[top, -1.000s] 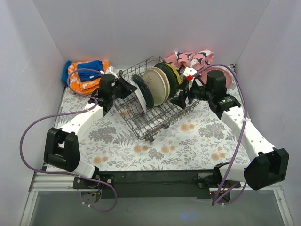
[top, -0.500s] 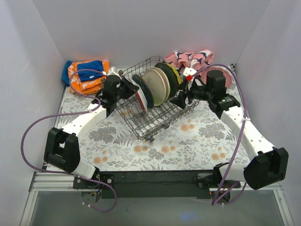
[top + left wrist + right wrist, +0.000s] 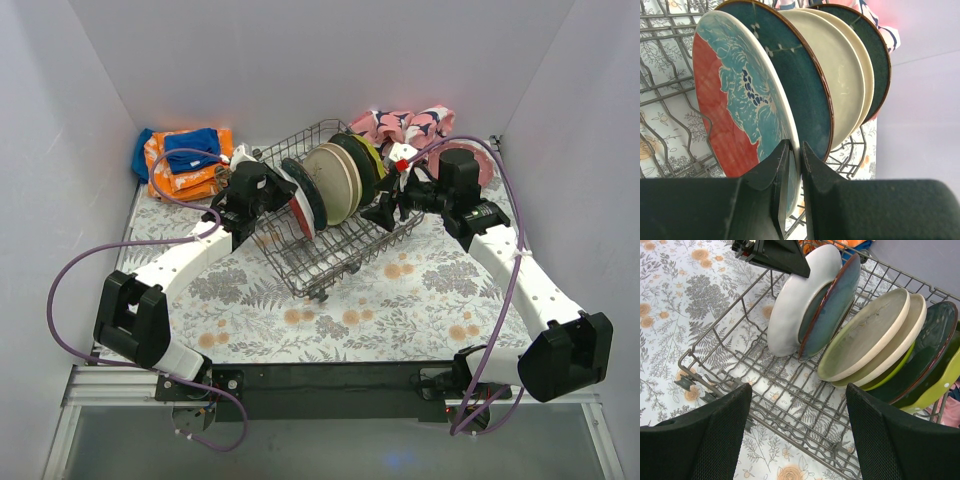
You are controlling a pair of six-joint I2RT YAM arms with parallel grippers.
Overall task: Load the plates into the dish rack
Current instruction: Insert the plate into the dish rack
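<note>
Now, in the top view, your left pincer (image 3: 278, 190) is clamping the rim of a red-and-teal plate (image 3: 298, 207), which is standing at the left end of the row in the dish rack (image 3: 345, 262) on the floral tabletop (image 3: 400, 300). Your right pincer (image 3: 380, 213) is hovering at the rack's right side, spread apart. At the left wrist, both fingers (image 3: 780, 170) are pinching that plate's edge, just beside a teal plate (image 3: 805, 75). At the right wrist, the spread pincer is looking down on the plates (image 3: 865, 335), all leaning on edge among the tines.
</note>
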